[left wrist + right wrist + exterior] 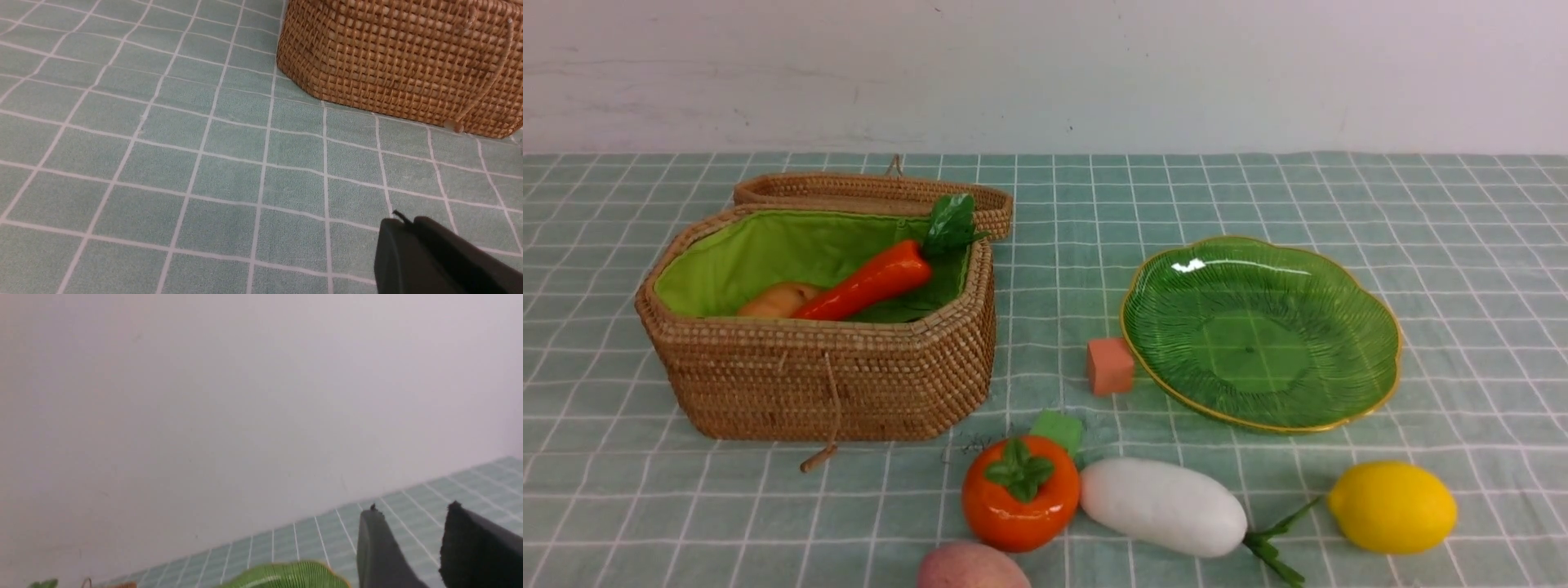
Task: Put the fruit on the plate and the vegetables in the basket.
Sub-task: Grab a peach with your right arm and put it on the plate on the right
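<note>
My fingers (pixel 474 547) are matte black. The cloth (pixel 1421 204) is pale teal with a white grid. The basket (pixel 849 384) is tan weave, its lining (pixel 768 253) lime green; the carrot (pixel 874 282) glossy orange-red, green-leaved. The plate (pixel 1262 331) is ribbed translucent green, gold-rimmed. The persimmon (pixel 1021 494) is orange, the radish (pixel 1164 506) white, the lemon (pixel 1392 506) yellow, the peach (pixel 972 567) pink.

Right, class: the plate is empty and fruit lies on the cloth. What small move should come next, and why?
Probably lower the right gripper toward the lemon: its jaws stand open and empty, the lemon lies on the robot's right, and the plate beyond it holds nothing.
</note>
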Motion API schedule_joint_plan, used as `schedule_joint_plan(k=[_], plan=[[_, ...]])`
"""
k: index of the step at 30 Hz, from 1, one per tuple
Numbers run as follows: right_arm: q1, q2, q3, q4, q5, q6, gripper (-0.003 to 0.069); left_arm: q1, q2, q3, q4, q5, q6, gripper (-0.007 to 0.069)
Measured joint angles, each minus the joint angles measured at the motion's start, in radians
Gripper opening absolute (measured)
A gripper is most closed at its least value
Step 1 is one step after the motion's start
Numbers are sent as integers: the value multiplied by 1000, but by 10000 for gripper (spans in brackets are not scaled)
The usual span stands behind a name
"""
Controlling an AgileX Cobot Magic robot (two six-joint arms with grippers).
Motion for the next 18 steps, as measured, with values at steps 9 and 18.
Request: schedule_joint_plan(k=[9,18], plan=[[0,103,-442,-156,196,241,242,0,0,0,0,0,0,21],[0,548,-848,-273,743,147,242,0,0,0,0,0,0,21]])
